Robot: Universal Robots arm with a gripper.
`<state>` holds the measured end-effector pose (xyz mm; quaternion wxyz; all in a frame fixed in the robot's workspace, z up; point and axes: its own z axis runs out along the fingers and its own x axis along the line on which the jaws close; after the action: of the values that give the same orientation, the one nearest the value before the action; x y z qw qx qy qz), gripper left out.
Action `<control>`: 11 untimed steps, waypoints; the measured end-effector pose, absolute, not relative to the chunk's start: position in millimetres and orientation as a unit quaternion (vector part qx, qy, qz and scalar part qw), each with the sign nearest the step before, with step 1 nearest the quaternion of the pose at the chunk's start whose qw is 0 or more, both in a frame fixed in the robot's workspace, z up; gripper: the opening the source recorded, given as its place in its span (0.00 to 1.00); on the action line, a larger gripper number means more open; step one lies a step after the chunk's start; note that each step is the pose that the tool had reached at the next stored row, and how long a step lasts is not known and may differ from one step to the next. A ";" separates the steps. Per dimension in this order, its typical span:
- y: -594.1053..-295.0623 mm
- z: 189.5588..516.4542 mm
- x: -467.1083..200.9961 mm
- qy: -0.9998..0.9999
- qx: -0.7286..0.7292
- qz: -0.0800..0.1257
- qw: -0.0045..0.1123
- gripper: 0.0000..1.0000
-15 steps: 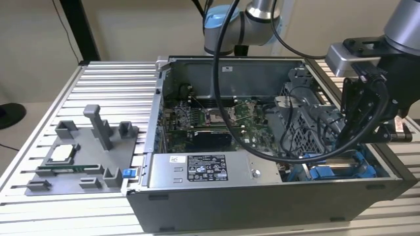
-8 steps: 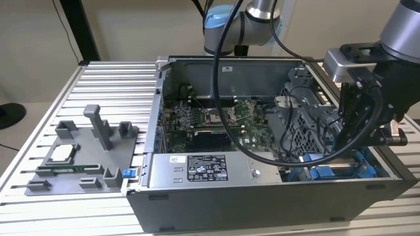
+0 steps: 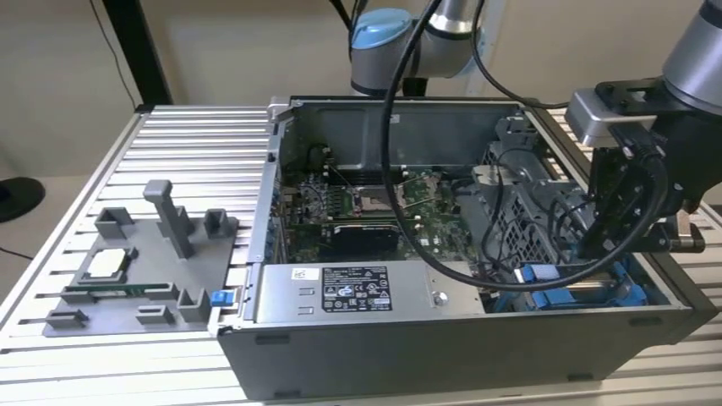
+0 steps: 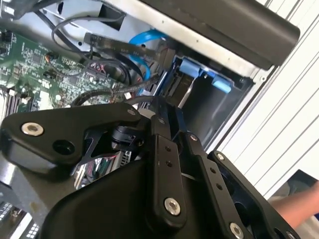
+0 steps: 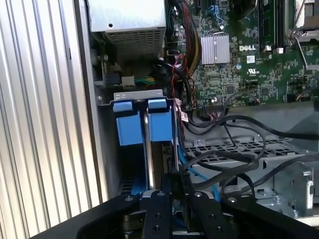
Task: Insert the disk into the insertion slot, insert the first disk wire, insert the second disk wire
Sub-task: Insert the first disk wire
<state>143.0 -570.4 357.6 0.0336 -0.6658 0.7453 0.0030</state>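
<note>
Wrist views seemingly near insertion slot [image 5: 142,124]

Your arm [image 3: 691,51] sits at two o'clock in the exterior view, its wrist bent so the tool [image 3: 604,241] points downward at three o'clock. A blue-capped joint [image 3: 384,38] sits at twelve o'clock.

One open computer case [image 3: 451,355] on one slatted table [image 3: 181,144]; one robot arm [image 3: 418,34]; one grey box [image 3: 350,292]; one green motherboard [image 3: 373,199]; one grey fixture tray [image 3: 135,279]; one insertion slot [image 3: 570,294] showing two blue tabs [image 5: 128,124].
</note>
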 end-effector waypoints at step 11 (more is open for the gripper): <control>-570.2 350.2 155.9 0.746 -0.665 0.011 0.032 0.00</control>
<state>155.9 -570.2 350.2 0.0316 -0.6655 0.7457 0.0113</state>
